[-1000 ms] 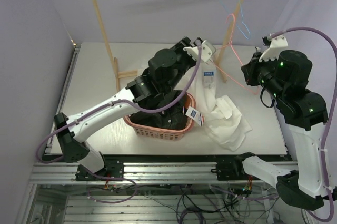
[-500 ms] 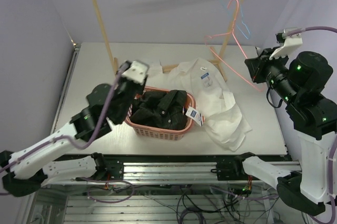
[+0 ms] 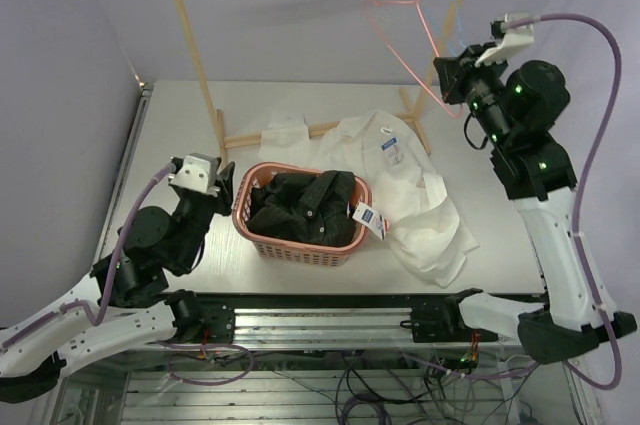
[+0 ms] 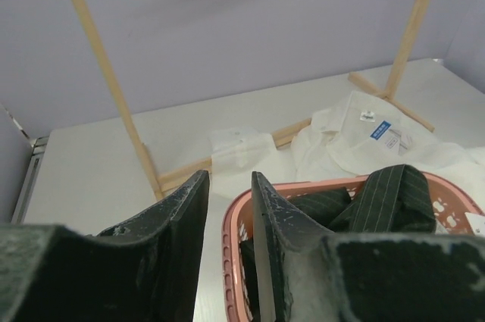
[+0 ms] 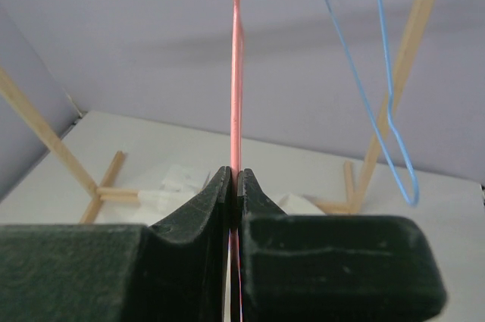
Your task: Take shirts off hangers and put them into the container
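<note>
The dark shirt (image 3: 300, 207) sits bundled inside the basket (image 3: 297, 251), mid-desk (image 3: 170, 125). The cream shirt (image 3: 425, 220) lies sprawled on the desk against the basket's right side, not yet in.

My right jaws are pinched closed on the pink hanger (image 5: 236, 72), held high at the far right, I judge to hang it up on the rack's rail. The blue hanger (image 5: 386, 87) hangs just beside it, by the rack post (image 5: 413, 34).

My left jaws stand partly apart and empty, near left of the basket, with room to move on that side.
</note>
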Controlling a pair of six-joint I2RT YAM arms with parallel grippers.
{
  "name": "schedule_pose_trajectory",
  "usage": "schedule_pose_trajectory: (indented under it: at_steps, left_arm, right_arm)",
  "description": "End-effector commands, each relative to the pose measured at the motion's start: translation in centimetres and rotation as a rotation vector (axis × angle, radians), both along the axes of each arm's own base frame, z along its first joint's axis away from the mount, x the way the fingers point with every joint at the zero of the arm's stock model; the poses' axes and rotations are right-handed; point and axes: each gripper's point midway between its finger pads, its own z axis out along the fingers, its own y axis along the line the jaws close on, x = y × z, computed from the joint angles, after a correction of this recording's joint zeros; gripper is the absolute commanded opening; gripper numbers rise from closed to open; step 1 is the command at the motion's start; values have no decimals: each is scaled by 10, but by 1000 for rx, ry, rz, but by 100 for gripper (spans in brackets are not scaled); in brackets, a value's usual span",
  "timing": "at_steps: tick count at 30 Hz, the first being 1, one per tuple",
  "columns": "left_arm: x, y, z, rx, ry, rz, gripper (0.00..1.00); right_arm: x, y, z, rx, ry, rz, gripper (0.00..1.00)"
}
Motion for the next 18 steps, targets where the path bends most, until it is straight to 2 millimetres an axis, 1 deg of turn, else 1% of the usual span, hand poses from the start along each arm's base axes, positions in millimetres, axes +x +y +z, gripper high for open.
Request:
schedule_pose_trajectory:
  at_steps: [1, 4, 9, 12, 14, 18]
  left_arm:
    - [-2, 11, -14, 6, 31, 35, 39]
    - [-4, 13, -14, -20, 26, 30, 39]
    - [-6, 10, -21, -4, 40, 9, 35]
    - [-5, 4, -28, 28, 57, -9, 35]
    - [-4, 1, -30, 44, 66, -15, 34]
    - [-4, -8, -34, 64, 73, -47, 34]
  right_arm:
    - [21, 5, 51, 57, -169, -15, 0]
    - [38, 11, 58, 60, -174, -17, 0]
    - [61, 18, 63, 75, -189, -18, 0]
    - [78, 25, 58, 56, -167, -12, 0]
    - [92, 29, 53, 45, -158, -17, 0]
    - [112, 37, 46, 27, -137, -9, 0]
